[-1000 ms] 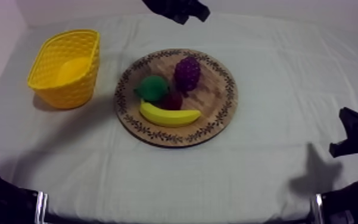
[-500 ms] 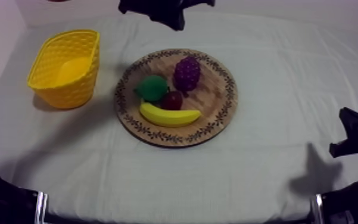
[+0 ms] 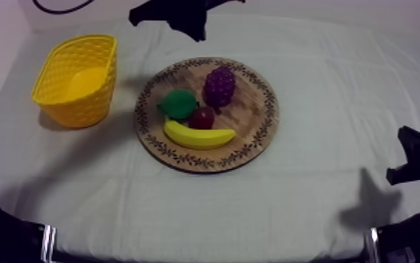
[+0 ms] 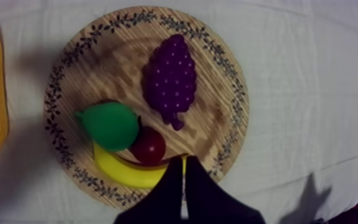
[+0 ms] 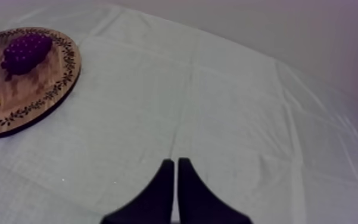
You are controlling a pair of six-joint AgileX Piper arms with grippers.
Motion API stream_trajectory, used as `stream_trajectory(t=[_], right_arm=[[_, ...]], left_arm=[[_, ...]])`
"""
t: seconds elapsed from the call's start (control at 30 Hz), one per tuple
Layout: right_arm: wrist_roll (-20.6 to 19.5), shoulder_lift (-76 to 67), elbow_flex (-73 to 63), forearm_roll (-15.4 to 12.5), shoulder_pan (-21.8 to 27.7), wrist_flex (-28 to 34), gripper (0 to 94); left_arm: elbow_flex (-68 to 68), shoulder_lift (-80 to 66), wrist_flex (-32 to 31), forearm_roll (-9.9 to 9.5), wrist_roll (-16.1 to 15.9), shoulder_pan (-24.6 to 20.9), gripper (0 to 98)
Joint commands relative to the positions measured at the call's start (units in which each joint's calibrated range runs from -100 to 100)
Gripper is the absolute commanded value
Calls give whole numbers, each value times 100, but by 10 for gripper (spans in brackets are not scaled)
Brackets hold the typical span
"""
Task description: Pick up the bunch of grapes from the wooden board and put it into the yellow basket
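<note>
Tablecloth (image 3: pixel 338 91); grapes (image 4: pixel 170 77) lie on board (image 4: pixel 217 89), left hand (image 4: pixel 184 161) apparently overhead.

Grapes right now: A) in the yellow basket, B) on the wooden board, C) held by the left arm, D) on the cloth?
B: the bunch of grapes lies on the wooden board, apart from the yellow basket.
</note>
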Motion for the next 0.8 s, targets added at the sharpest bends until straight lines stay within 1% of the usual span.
stream_trajectory(t=[0.0, 0.07, 0.17, 0.23, 0.37, 0.53, 0.67, 0.77], right_arm=[[0, 0, -1, -2, -1, 2, 5], [0, 0, -1, -2, -1, 2, 5], [0, 0, -1, -2, -1, 2, 5], [0, 0, -1, -2, -1, 2, 5], [0, 0, -1, -2, -1, 2, 5], [0, 0, -1, -2, -1, 2, 5], [0, 0, -1, -2, -1, 2, 5], [0, 0, -1, -2, -1, 2, 5]], left_arm=[[52, -2, -14, 0, 20, -4, 3], [131, -6, -78, 6, 28, -15, 15], [229, -11, -200, 44, -14, -36, 88], [274, -26, -241, 58, -25, -47, 159], [326, -68, -390, 53, -98, -58, 332], [434, -158, -691, -54, -131, 14, 519], [515, -233, -863, -100, -103, 51, 630], [534, -262, -953, -88, -144, 43, 672]])
